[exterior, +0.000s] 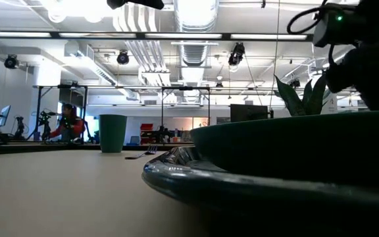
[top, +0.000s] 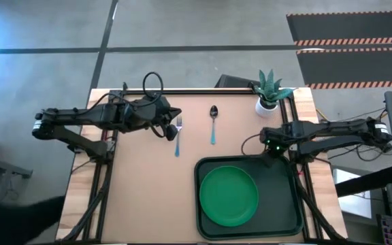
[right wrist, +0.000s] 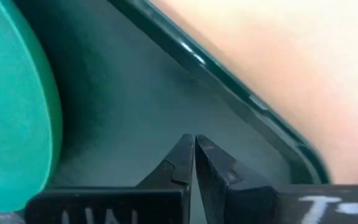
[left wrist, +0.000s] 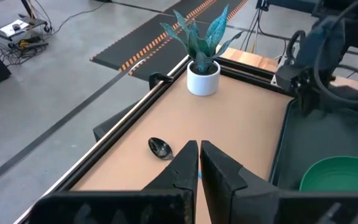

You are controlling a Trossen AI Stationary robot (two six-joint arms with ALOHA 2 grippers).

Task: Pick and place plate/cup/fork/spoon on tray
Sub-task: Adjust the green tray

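The bright green plate [top: 229, 196] lies flat in the dark green tray [top: 282, 204] at the table's near right. The fork [top: 178, 133] and the spoon [top: 213, 123] lie side by side on the table at the far middle. The green cup [exterior: 112, 133] stands upright on the table in the low view; in the high view my left arm hides it. My left gripper [top: 174, 116] is shut and empty, raised above the fork's tines. My right gripper [right wrist: 194, 157] is shut and empty over the tray's far right corner [right wrist: 272, 124], beside the plate [right wrist: 11, 106].
A white pot with a spiky green plant [top: 267, 94] stands at the table's far right, close to my right arm. Bare tabletop lies left of the tray [top: 148, 197]. People and equipment show in the room beyond the table [exterior: 64, 125].
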